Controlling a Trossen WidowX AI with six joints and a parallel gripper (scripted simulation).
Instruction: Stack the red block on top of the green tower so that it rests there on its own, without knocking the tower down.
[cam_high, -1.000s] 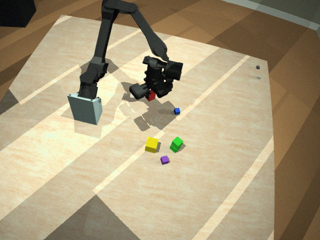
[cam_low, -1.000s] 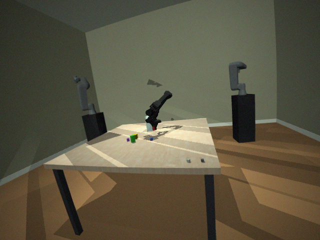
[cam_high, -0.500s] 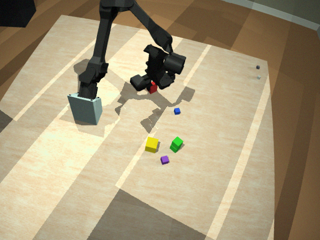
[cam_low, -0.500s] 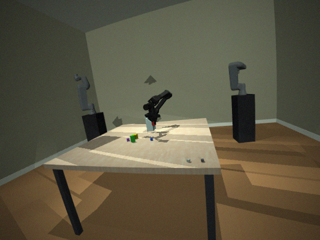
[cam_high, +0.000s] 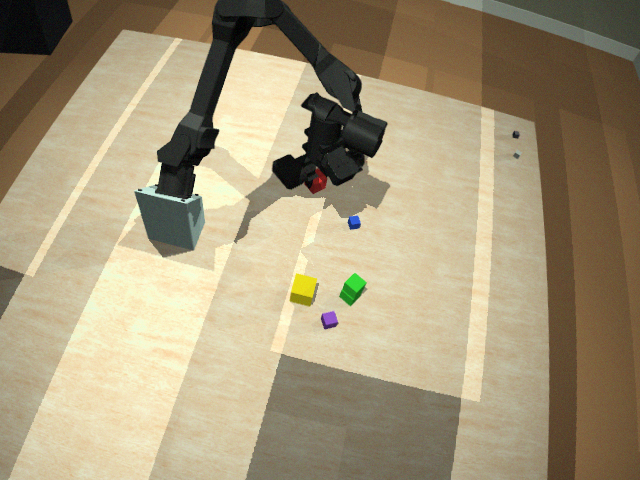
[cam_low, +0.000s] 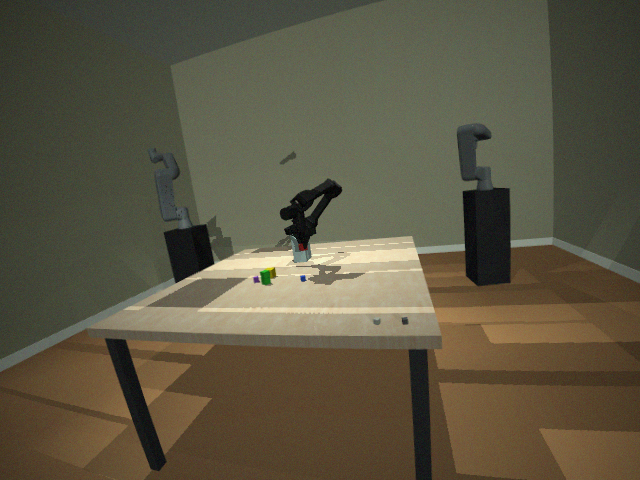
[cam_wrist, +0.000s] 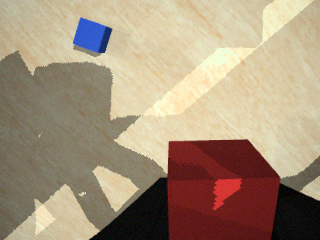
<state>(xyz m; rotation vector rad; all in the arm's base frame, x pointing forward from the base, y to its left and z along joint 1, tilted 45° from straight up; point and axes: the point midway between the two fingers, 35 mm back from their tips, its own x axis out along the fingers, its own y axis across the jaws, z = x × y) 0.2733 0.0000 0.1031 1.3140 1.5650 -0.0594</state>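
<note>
My gripper (cam_high: 315, 179) (cam_low: 302, 246) is shut on the red block (cam_high: 317, 182) (cam_low: 302, 247) (cam_wrist: 222, 200) and holds it above the table. In the wrist view the block sits between the two dark fingers at the bottom right. The green tower (cam_high: 353, 289) (cam_low: 265, 277) stands upright on the table, two green blocks high, with the upper block slightly offset in the top view. The gripper is well away from the tower, on the arm's side of the blue block. The tower is not in the wrist view.
A blue cube (cam_high: 354, 222) (cam_low: 302, 278) (cam_wrist: 91, 36) lies between gripper and tower. A yellow block (cam_high: 303, 289) (cam_low: 271, 271) and a purple cube (cam_high: 329, 319) (cam_low: 255, 279) are near the tower. A grey-blue box (cam_high: 173, 219) is the arm's base. Two tiny cubes (cam_high: 515, 134) lie near the table's edge.
</note>
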